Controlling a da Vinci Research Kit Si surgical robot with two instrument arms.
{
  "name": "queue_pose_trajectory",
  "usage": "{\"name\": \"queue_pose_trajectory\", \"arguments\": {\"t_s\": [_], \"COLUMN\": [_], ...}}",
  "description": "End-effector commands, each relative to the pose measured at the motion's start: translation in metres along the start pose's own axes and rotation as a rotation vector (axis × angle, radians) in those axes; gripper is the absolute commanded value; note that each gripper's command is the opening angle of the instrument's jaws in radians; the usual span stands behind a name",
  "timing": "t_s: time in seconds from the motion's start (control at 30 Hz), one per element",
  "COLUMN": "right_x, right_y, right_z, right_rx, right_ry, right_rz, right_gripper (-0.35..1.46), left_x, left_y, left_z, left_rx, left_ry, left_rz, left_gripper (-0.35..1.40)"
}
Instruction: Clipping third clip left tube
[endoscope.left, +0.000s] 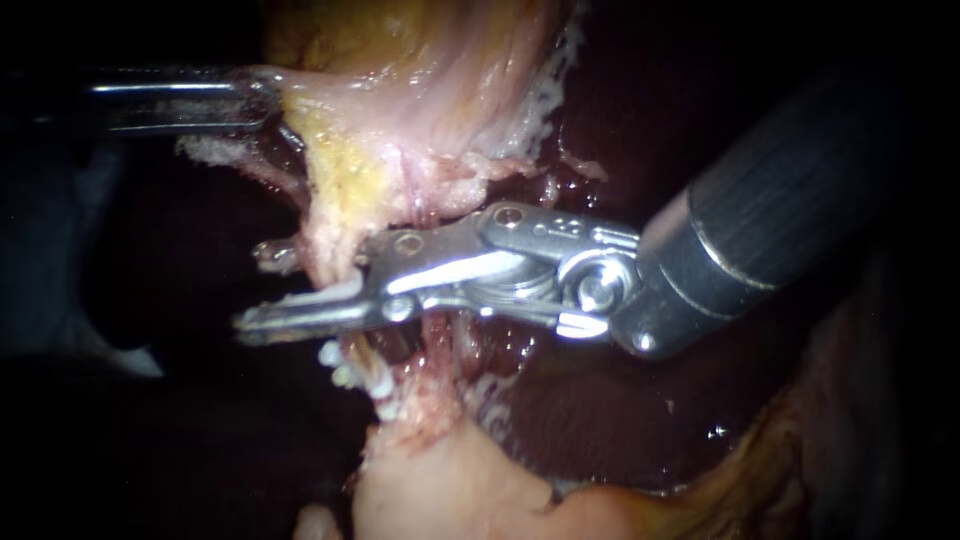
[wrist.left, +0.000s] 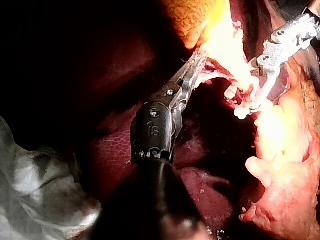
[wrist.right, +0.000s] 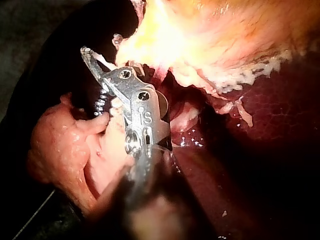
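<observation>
Two views show my left instrument (endoscope.left: 262, 100) well. In the endoscope view its jaws are clamping pale tissue (endoscope.left: 400, 110), while my right instrument (endoscope.left: 300, 285) is holding its jaws apart, straddling the left tube (endoscope.left: 332, 255). In the left wrist view, my left jaws are biting the tissue's edge, with the right instrument beyond. In the right wrist view, one right jaw is lying against the tube; the other is hidden.
</observation>
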Motion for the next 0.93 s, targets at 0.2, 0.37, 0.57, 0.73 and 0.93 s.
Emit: {"name": "queue_pose_trajectory", "arguments": {"t_s": [0.2,0.37,0.57,0.73,0.93], "right_x": [-0.0001,-0.0002,-0.0005,-0.0005,-0.0005], "right_y": [-0.0001,-0.0001,0.0000,0.0001,0.0003], "right_z": [-0.0004,-0.0008,-0.0010,-0.0009,-0.0010], "right_rx": [-0.019,-0.024,-0.039,-0.042,-0.046], "right_ry": [-0.006,-0.063,-0.112,-0.111,-0.110], "right_rz": [0.035,0.099,0.107,0.113,0.113], "right_gripper": [-0.12,-0.35,-0.35,-0.35,-0.35], "left_x": [0.0000,0.0000,0.0000,0.0000,0.0001], "left_y": [0.0000,0.0000,0.0000,0.0000,0.0000], "left_z": [0.0000,0.0000,0.0000,0.0000,0.0002], "left_rx": [0.000,0.000,0.000,0.000,0.001], "left_ry": [0.000,0.000,0.000,0.000,0.000], "left_rz": [0.000,0.000,0.000,0.000,0.000], "left_gripper": [-0.35,-0.35,-0.35,-0.35,-0.35]}}
